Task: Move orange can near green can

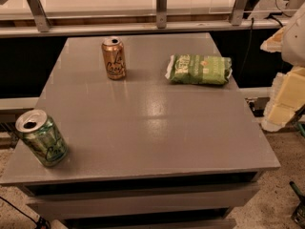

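A grey surface (157, 128) filled most of the view. The orange can (113, 58) stood upright toward the far edge, left of centre, its silver top facing up. The green can (42, 138) stood at the near left corner, close to the front edge, with its opened top showing. The two cans were well apart, with bare grey top between them. A flat green snack bag (200, 69) lay to the right of the orange can, near it but not touching. My pincer (281, 101) showed as a pale, blocky shape at the right edge of the view, off the surface's right side and away from both cans. I could not tell whether it was released or clenched, and it touched nothing on the surface.
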Controlling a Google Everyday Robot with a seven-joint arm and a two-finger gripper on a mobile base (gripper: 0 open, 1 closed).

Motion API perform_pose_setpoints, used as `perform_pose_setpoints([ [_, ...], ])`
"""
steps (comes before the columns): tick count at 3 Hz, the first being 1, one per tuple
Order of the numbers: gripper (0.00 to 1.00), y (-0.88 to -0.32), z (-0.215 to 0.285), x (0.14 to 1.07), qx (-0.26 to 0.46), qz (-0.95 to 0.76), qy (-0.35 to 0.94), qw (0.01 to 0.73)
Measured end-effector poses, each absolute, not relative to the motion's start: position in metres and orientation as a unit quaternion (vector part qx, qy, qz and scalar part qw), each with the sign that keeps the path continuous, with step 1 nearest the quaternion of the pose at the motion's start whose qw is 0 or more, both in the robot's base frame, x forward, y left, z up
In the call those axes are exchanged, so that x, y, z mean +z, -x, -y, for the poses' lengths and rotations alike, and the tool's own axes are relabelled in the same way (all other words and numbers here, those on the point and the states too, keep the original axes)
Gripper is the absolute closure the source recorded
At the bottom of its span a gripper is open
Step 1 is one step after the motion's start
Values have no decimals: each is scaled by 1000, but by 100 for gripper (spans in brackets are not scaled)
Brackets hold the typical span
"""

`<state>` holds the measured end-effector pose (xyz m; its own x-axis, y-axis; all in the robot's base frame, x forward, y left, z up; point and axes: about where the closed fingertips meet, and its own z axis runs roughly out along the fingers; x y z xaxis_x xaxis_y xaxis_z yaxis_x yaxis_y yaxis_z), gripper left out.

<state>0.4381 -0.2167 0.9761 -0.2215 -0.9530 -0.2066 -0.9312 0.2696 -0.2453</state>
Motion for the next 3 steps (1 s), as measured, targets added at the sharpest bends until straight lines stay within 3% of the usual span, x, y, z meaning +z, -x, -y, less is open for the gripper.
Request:
perform_pose_setpoints([
  [2, 0, -454, 208, 972, -25, -783, 591, 194],
  [3, 0, -497, 175, 966, 30, -768, 572, 287],
])
